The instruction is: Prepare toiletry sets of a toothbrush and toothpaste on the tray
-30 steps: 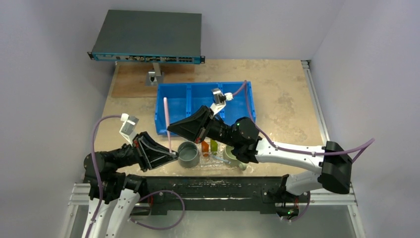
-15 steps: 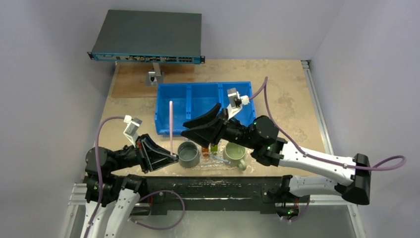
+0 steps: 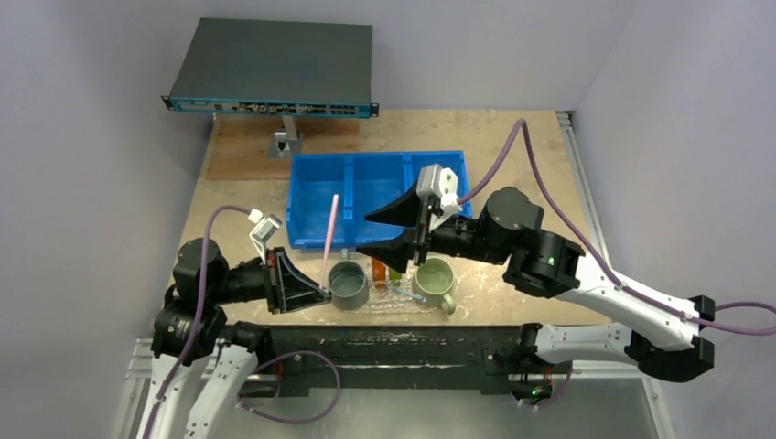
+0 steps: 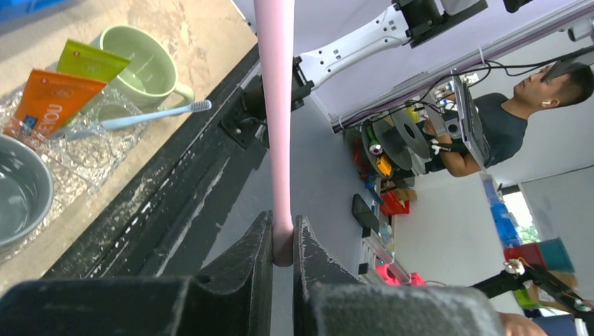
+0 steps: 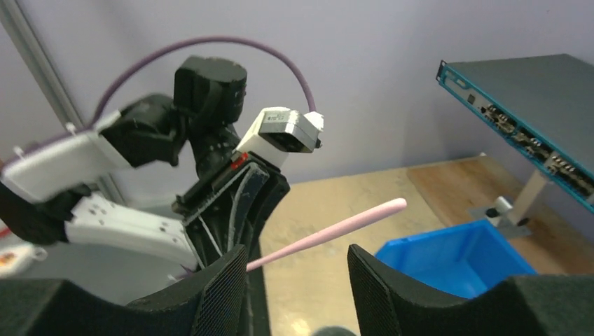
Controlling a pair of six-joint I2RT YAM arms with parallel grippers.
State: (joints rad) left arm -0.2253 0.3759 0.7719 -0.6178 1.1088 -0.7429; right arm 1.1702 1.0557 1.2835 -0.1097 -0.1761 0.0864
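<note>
My left gripper (image 3: 316,291) (image 4: 282,245) is shut on the lower end of a thin pink toothbrush (image 3: 329,236) (image 4: 274,105), which stands nearly upright left of the grey mug (image 3: 349,284). The clear pebbled tray (image 3: 403,302) (image 4: 98,150) lies at the table's near edge. An orange toothpaste tube (image 3: 379,271) (image 4: 52,101), a green tube (image 3: 395,272) (image 4: 91,59) and a pale blue toothbrush (image 4: 140,117) rest on it. My right gripper (image 3: 363,232) (image 5: 295,255) hangs open above the tubes, holding nothing. In the right wrist view the pink toothbrush (image 5: 336,227) shows beyond its fingers.
A pale-green mug (image 3: 435,282) (image 4: 143,66) stands on the tray's right end, and the grey mug (image 4: 21,189) on its left. A blue three-compartment bin (image 3: 316,174) (image 5: 462,259) sits behind them. A raised network switch (image 3: 274,69) (image 5: 532,105) is at the back left.
My right gripper has opened and pulled back to the right, away from the pink toothbrush. The left gripper has shifted slightly, and the pink toothbrush now leans a little to the right.
</note>
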